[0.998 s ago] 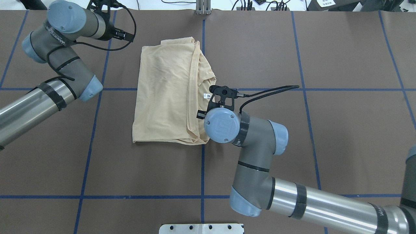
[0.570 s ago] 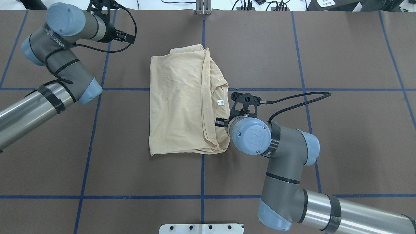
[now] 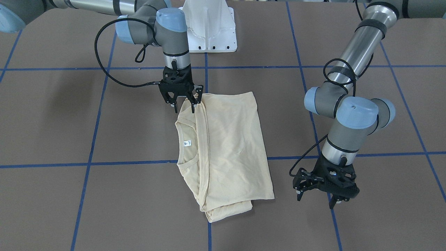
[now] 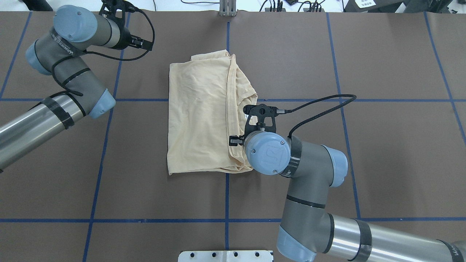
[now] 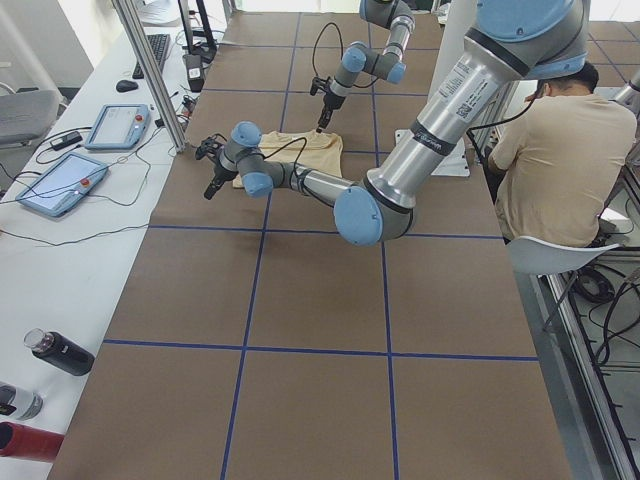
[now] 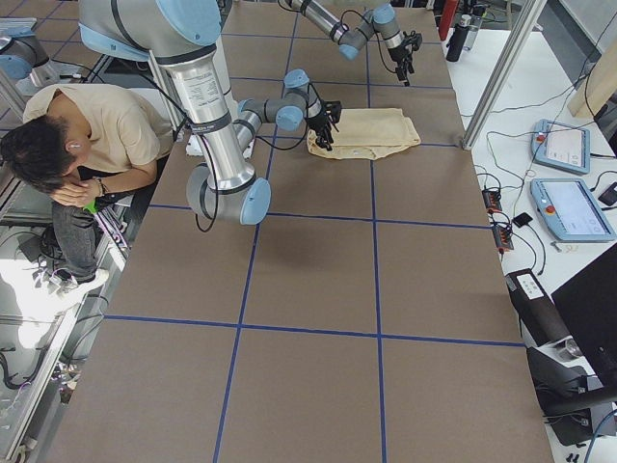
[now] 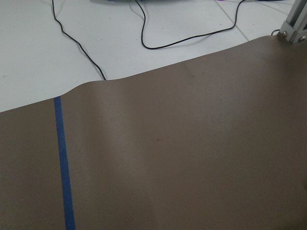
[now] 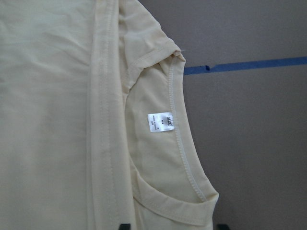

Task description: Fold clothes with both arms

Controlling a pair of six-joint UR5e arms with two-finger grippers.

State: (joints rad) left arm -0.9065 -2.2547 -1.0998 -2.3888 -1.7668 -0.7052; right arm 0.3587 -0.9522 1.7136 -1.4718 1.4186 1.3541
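Seeing right pincer (image 3: 183, 108) spread, tips straddling the robot-side edge of the T-shirt (image 3: 230, 139) beside the ribbed neck (image 8: 178, 139); clamped on nothing yet; reading this as the grab ahead of the next fold. Seeing left pincer (image 3: 315, 203) spread too, hanging over bare bench (image 3: 104, 209) near the far corner, clear of cloth. Finding the T-shirt folded lengthwise mid-bench, label (image 3: 186, 143) up. To do it well: sink until both tips bracket every layer; pinch the whole edge, not just the top ply; bring left onto the matching far corner; lift level and together.
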